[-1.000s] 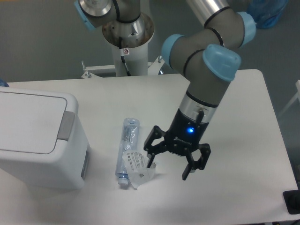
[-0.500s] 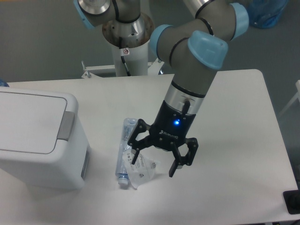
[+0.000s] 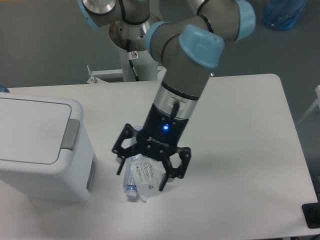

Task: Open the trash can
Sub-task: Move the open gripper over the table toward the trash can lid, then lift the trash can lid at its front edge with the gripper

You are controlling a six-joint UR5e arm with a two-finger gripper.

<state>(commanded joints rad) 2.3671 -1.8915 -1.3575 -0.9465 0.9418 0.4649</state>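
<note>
The trash can [image 3: 42, 147] sits at the left edge of the bench [image 3: 250, 150] with its flat lid down and the grey push tab [image 3: 70, 134] facing the arm, while the pincer [image 3: 141, 179] hangs spread wide and empty directly over the plastic-wrapped bottle [image 3: 140, 176]. The risk, as I judge it, is a low sideways sweep towards the tab: a finger could snag the loose wrapping and drag the bottle along (or shove the can instead of pressing its tab).
</note>
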